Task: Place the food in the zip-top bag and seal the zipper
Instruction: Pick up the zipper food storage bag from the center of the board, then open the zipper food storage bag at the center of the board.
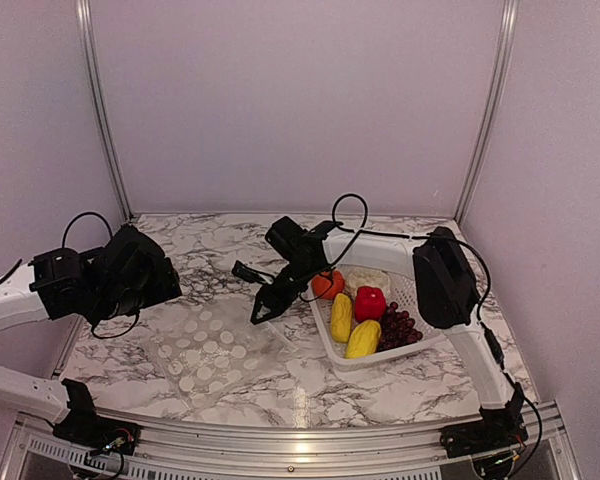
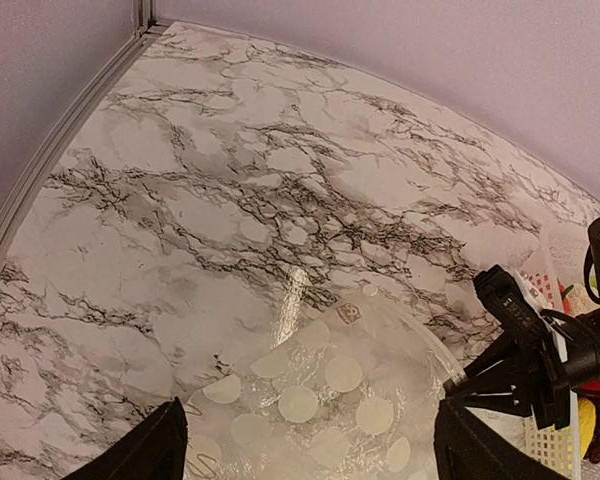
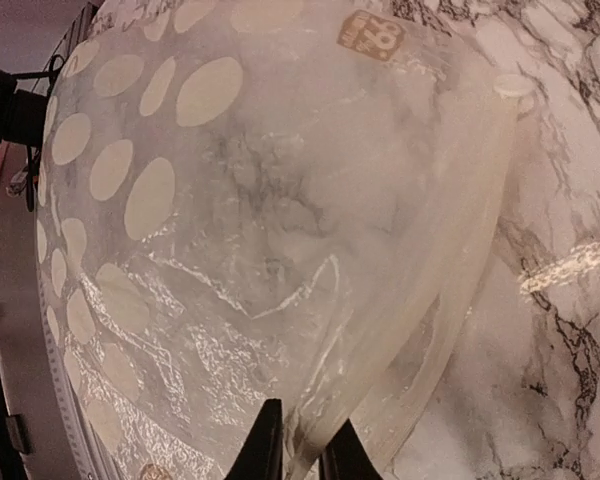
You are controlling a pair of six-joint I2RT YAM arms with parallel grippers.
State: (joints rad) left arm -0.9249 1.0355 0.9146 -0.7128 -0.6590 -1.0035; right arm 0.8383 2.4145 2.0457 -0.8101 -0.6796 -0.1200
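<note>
The zip-top bag (image 1: 208,346) lies flat on the marble, clear with white dots. My right gripper (image 1: 261,312) is shut on its mouth edge; in the right wrist view (image 3: 302,458) the fingers pinch the plastic next to the zipper (image 3: 477,235), lifting that edge. My left gripper (image 2: 310,455) is wide open above the bag (image 2: 330,400), touching nothing. The food sits in the white basket (image 1: 420,342): orange pumpkin (image 1: 327,284), cauliflower (image 1: 366,277), red pepper (image 1: 369,302), two yellow pieces (image 1: 341,317) (image 1: 363,339), grapes (image 1: 401,326).
The basket stands right of the bag, under my right arm (image 1: 442,275). The left arm's bulk (image 1: 120,272) hangs over the bag's left edge. Metal wall rails (image 1: 105,110) border the table at back left and right. The front table edge (image 1: 300,440) is near the bag.
</note>
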